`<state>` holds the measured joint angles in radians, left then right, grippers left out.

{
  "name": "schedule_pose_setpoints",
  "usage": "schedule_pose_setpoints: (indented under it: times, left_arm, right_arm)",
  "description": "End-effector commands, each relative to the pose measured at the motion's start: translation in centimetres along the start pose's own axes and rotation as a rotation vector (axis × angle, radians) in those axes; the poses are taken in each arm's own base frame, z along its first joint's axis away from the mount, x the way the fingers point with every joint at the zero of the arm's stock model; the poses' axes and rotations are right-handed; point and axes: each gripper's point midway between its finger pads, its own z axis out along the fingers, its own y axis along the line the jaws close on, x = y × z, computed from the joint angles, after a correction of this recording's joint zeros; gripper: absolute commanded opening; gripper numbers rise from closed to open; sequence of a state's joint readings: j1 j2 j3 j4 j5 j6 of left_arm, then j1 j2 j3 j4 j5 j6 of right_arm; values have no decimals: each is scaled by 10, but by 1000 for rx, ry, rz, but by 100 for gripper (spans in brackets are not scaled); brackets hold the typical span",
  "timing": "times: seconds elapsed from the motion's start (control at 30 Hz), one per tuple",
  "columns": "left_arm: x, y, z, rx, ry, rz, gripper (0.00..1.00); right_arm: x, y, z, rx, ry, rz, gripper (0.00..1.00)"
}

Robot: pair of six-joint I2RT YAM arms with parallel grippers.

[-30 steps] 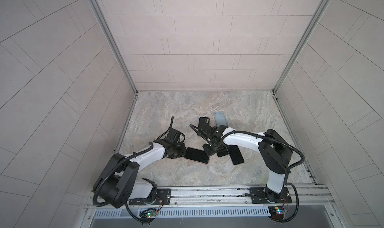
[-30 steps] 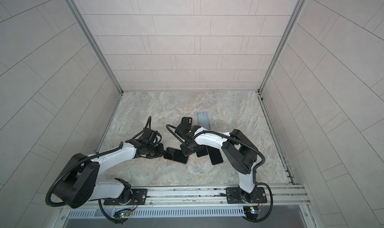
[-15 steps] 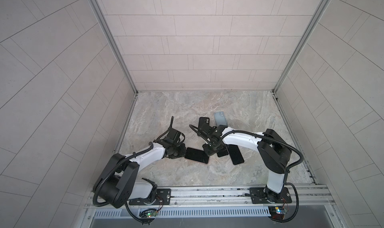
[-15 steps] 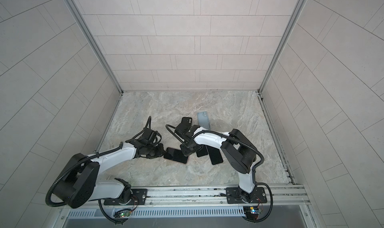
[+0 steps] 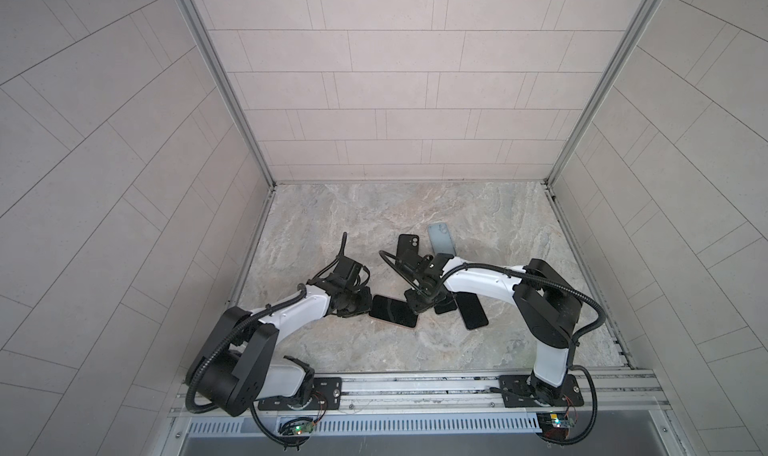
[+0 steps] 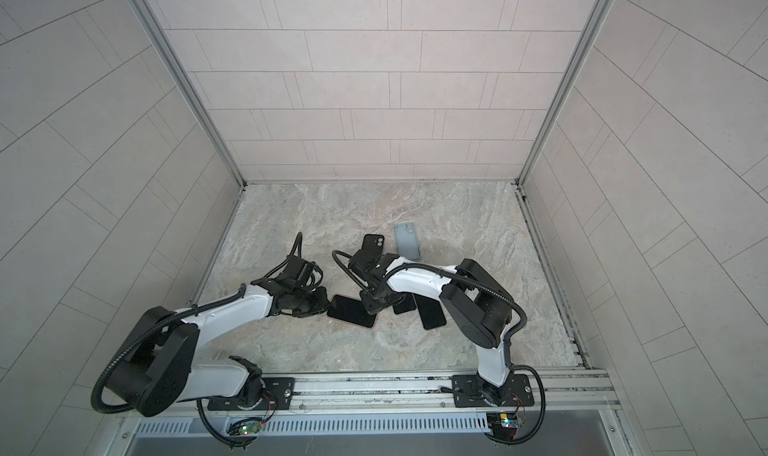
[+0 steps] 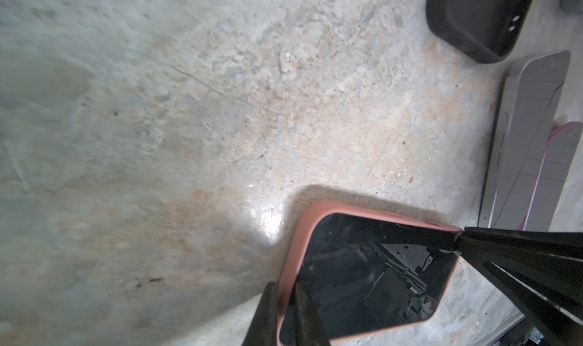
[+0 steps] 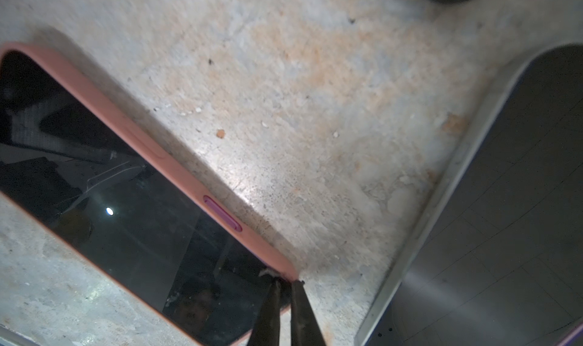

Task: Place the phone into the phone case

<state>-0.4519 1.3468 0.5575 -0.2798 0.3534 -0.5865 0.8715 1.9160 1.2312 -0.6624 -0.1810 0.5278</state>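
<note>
Left gripper (image 7: 285,309): fingers nearly together, pinching the pink case's rim at one end of the phone.
Right gripper (image 8: 285,309): fingers nearly together, tips at the far corner of the case (image 8: 151,152), seemingly pressing rather than holding.
Phone (image 5: 392,311): screen up, lying in the case on the surface (image 5: 353,221) between the two grippers; also seen in the other top view (image 6: 352,311).
Seating: looks almost done; the rim wraps the edges I can see, though the corner under the right tips is hidden.
Doing it well: I'd press straight down on that corner while the left steadies the opposite end, so nothing slides.
Risk: tips skidding off the glass.
Nearby: black case (image 5: 406,245), grey case (image 5: 441,238), spare phone (image 5: 471,314), all apart.
</note>
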Motion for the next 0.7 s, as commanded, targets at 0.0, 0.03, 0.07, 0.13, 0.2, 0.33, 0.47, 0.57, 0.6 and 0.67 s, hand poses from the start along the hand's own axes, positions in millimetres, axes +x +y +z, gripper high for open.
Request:
schedule_pose_setpoints:
  times: [0.0,0.03,0.07,0.13,0.2,0.33,0.47,0.57,0.6,0.67]
  left_arm:
    - [2,2,-2,-22,15,1,13]
    - [1,2,-4,-24,10,0,13]
    - [-1,1,-7,-26,-3,2,13]
    - [-7,-1,-17,-28,-43,7,14]
    - [-14,-5,-30,-25,-81,16,14]
    - [-21,-15,-48,-6,-110,36,11]
    - [-23,-23,-66,11,-133,43,7]
    - [-27,-33,-91,45,-194,57,4]
    - [-28,-38,-100,61,-216,71,4]
    - [-29,-48,-124,94,-262,108,4]
  right_arm:
    - [86,-20,76,95,314,-28,15]
    - [77,-20,65,107,279,-38,16]
    - [66,-20,52,115,235,-46,16]
    - [45,-18,23,114,139,-56,18]
    - [27,-11,-5,90,50,-75,20]
    - [12,-5,-41,80,-18,-111,22]
    - [11,-2,-41,66,-24,-99,20]
    - [10,3,-37,38,-27,-92,17]
    - [9,6,-37,27,-34,-92,17]
    - [5,14,-40,-3,-52,-114,19]
